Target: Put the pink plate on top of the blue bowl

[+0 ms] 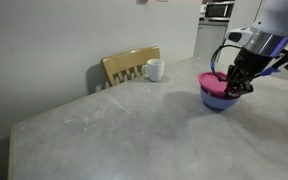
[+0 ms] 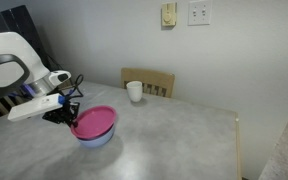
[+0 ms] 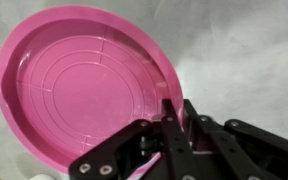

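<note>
The pink plate [image 1: 213, 81] lies on top of the blue bowl [image 1: 218, 101] on the grey table, tilted a little. Both exterior views show it, with the plate [image 2: 94, 122] covering the bowl [image 2: 97, 139]. My gripper [image 1: 234, 86] is at the plate's rim, also seen in an exterior view [image 2: 66, 116]. In the wrist view the plate [image 3: 84, 80] takes up the left and centre of the frame. My gripper's [image 3: 174, 125] two fingers are pressed close together on the plate's rim. The bowl is hidden under the plate in the wrist view.
A white mug [image 1: 155, 70] stands at the table's far edge, in front of a wooden chair back [image 1: 131, 66]. Both also show in an exterior view, mug [image 2: 134, 91] and chair [image 2: 156, 82]. A wall runs behind the table.
</note>
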`<act>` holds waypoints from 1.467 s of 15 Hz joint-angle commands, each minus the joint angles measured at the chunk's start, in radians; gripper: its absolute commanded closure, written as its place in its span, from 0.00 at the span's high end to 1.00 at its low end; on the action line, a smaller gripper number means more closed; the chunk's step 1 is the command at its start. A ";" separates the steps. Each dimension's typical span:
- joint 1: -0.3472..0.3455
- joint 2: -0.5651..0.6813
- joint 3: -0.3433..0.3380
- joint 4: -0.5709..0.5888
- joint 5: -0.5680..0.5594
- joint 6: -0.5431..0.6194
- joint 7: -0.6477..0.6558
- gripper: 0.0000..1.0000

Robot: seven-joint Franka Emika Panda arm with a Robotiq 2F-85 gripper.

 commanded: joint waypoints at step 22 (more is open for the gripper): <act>0.052 -0.103 0.040 0.040 -0.016 -0.144 0.109 1.00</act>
